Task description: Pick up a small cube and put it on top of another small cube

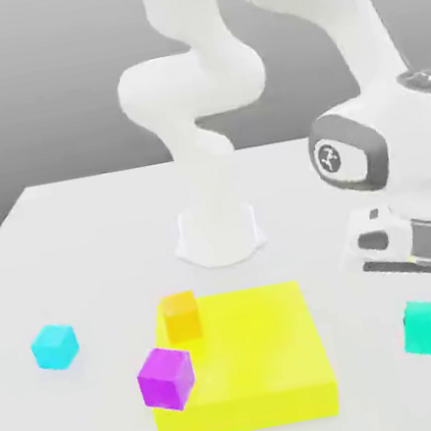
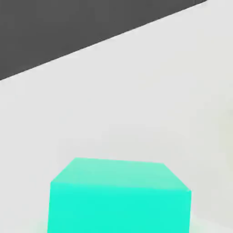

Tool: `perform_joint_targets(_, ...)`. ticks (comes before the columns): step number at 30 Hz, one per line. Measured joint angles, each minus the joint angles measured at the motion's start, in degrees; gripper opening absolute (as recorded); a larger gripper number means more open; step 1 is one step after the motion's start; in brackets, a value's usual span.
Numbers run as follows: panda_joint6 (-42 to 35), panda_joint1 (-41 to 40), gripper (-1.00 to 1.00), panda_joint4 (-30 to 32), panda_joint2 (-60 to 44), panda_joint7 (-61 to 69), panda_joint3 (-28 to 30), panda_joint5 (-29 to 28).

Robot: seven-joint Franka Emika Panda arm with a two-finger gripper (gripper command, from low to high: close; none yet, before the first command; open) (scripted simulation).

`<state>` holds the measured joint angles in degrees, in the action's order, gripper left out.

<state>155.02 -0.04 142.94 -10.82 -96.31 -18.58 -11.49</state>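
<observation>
Exterior view: a white Panda arm bends over a pale worktop [image 1: 85, 242], its wrist hanging at the exterior view's right. Just below and in front of that wrist, the small turquoise-green cube [image 1: 428, 328] sits alone on the worktop. Whether the pincer is released or clenched cannot be told. The hand view shows the same cube [image 2: 119, 196] close under the camera on bare worktop, so the coming move looks like a short descent onto it; the cube has no long axis to line up with. In the exterior view's middle, toward the front, lies a flat yellow slab [image 1: 256, 367], with a small orange cube [image 1: 181, 316] at its far corner and a purple cube [image 1: 166, 378] at its near corner. A sky-cyan cube [image 1: 54, 347] stands well apart, further left. No containers are present.
</observation>
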Motion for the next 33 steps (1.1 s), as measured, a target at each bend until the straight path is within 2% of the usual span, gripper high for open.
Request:
perform_joint_targets(16, -1.3, -33.1, -1.0, 10.3, 13.2, 39.4, 15.9, 8.4)
perform_joint_targets(22, -2.1, -41.3, -1.0, 15.8, 17.9, 51.0, 24.1, 10.0)
perform_joint_targets(26, 3.2, -42.2, -1.0, 17.0, 12.5, 52.6, 25.6, 11.2)
perform_joint_targets(29, 9.0, -43.2, -1.0, 16.8, 6.5, 54.0, 24.3, 13.1)
perform_joint_targets(30, 10.2, -43.4, 1.0, 16.7, 5.3, 54.3, 24.1, 13.6)
perform_joint_targets(33, 10.2, -43.4, 1.0, 16.7, 5.3, 54.3, 24.1, 13.6)
